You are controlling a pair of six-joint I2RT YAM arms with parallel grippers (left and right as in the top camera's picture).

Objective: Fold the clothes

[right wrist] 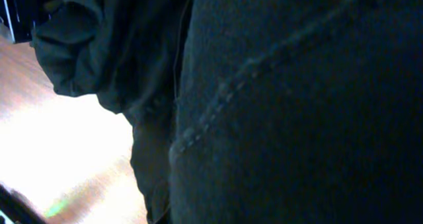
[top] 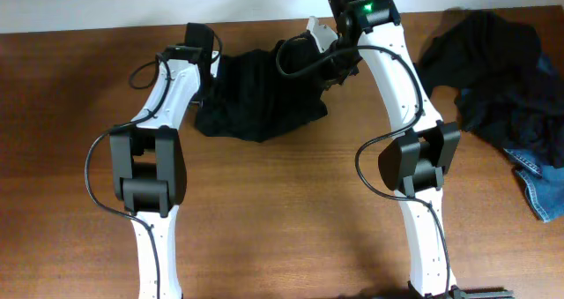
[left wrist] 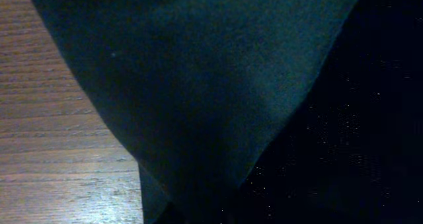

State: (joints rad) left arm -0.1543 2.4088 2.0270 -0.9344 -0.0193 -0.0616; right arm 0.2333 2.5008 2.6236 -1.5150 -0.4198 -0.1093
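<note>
Black cloth is jammed right up against both wrist lenses. On the left wrist the garment (left wrist: pixel 198 85) fills nearly the whole view, with just a wedge of wooden counter (left wrist: pixel 53 151) showing at the left. On the right wrist it's the same deal: dark fabric with a stitched seam (right wrist: pixel 225 92) running diagonally, a bunched lump hanging at the upper left and bright counter under it.

From overhead, the garment sits crumpled at the back middle of the counter, between the two arms. The left pincer (top: pixel 210 59) is at its left edge. I can't tell whether it's apart or together, since the fingers are hidden by the arm and the cloth. The right pincer (top: pixel 333 65) is pinched together on the garment's upper right corner, where the fabric rides up in a bunch toward it. There's a green light (top: pixel 368 5) lit on the right arm.

Well off to the right there's a separate pile (top: pixel 485 61) of black clothes, with some blue jeans (top: pixel 538 180) poking out at its lower edge near the counter's side.
</note>
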